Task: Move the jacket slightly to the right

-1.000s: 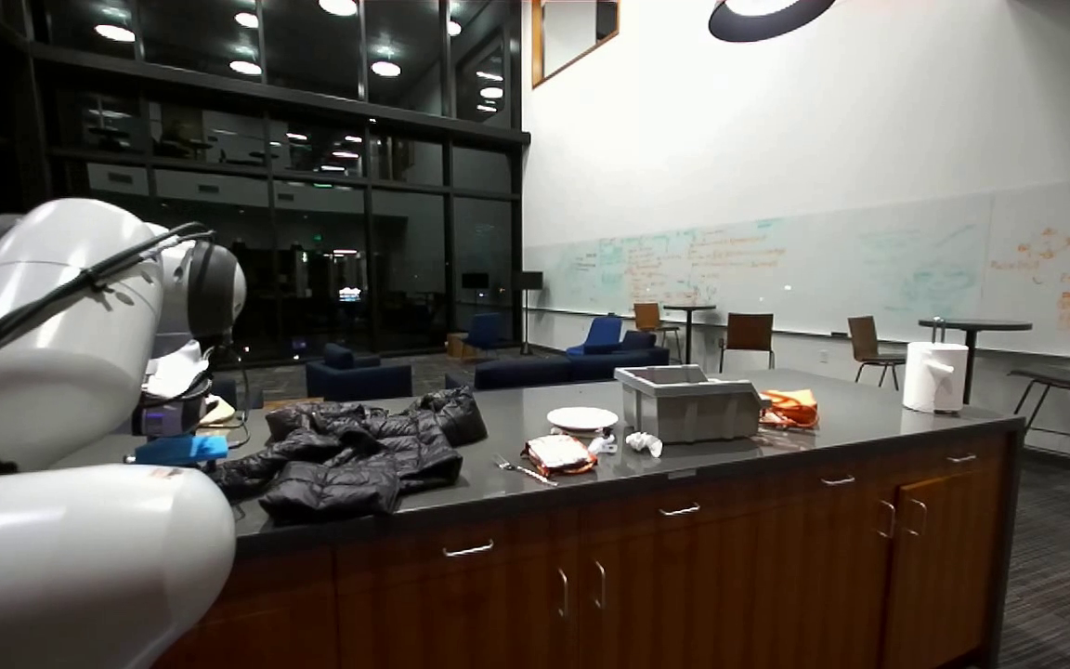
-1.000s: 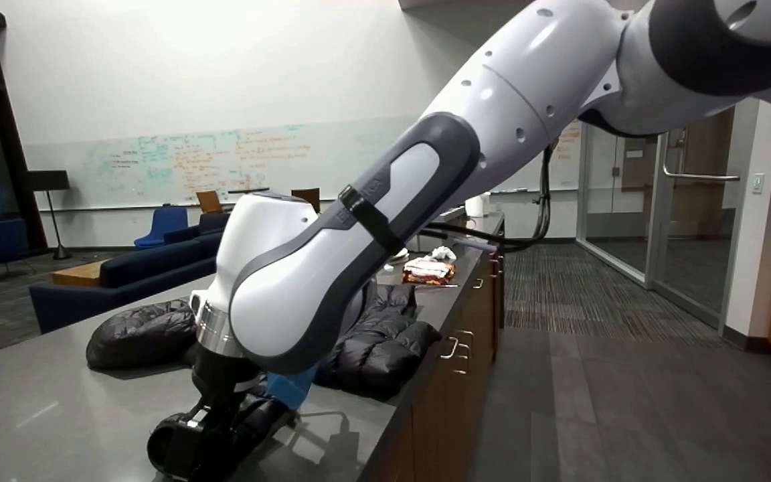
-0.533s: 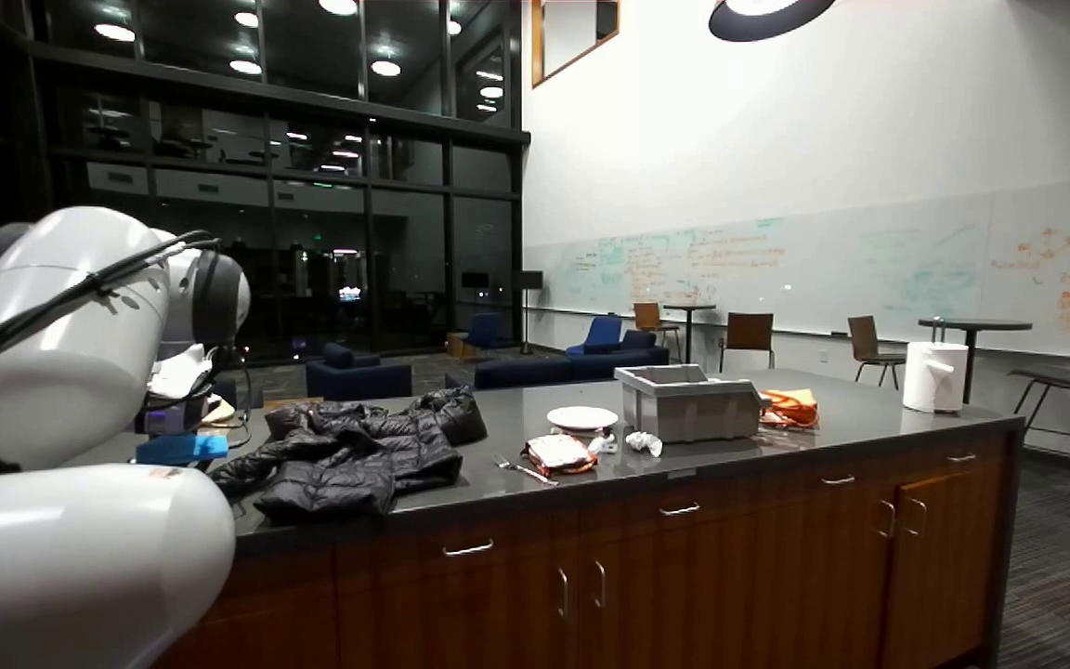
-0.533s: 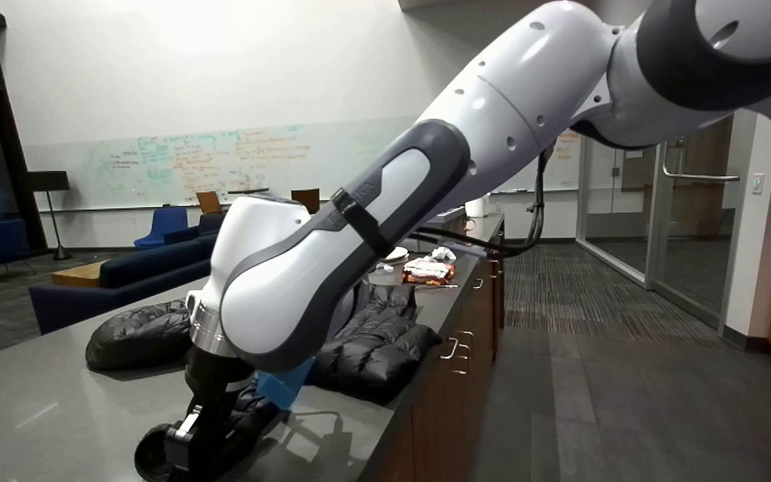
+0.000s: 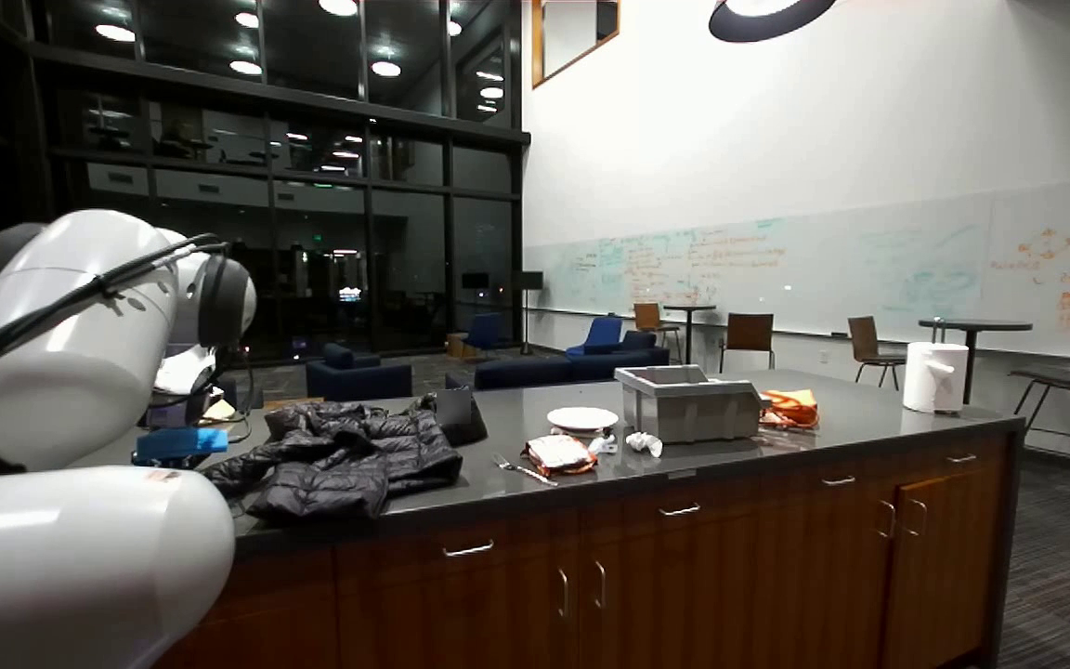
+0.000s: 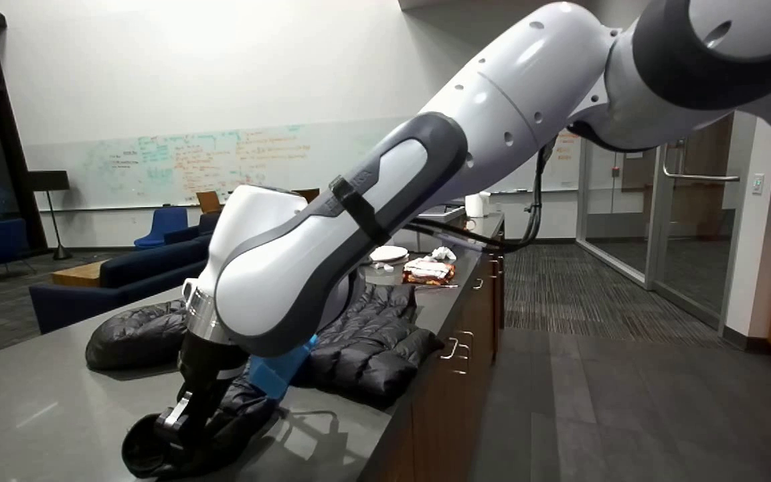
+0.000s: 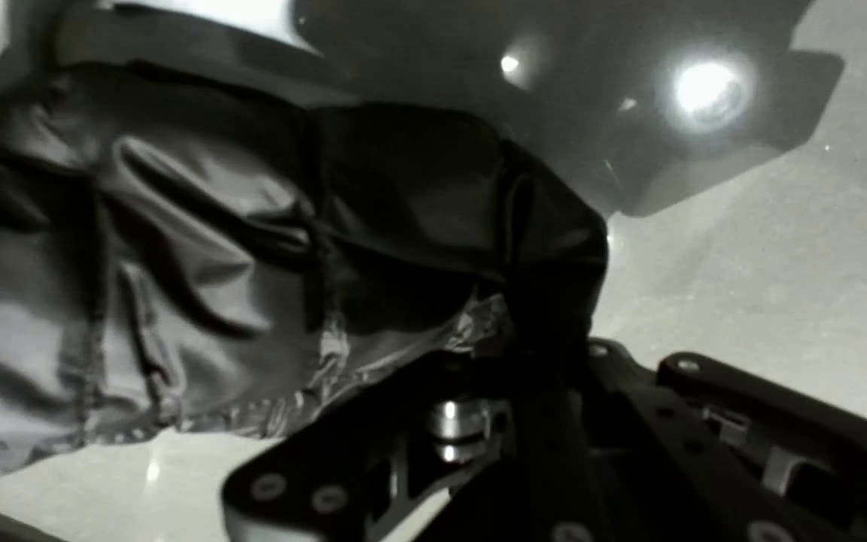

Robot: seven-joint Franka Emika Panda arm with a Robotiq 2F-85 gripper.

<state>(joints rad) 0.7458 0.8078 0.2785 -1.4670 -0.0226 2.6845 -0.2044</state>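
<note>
The jacket (image 5: 354,455) is lying on the table (image 5: 512,423), well apart from the gray bin (image 5: 702,416), whose walls are hiding its floor. The jaws, nearly together, are pinching the jacket's sleeve (image 7: 253,248), even farther from the bin. A white plate (image 5: 581,417) is sitting beside the bin.

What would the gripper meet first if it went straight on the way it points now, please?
Pointing roughly down, the gripper seems closed on the jacket, so the countertop beneath would likely come first, though the remaining gap is unclear.

White plate (image 5: 581,419) near gray bin (image 5: 704,416); fork (image 5: 527,471)
</note>
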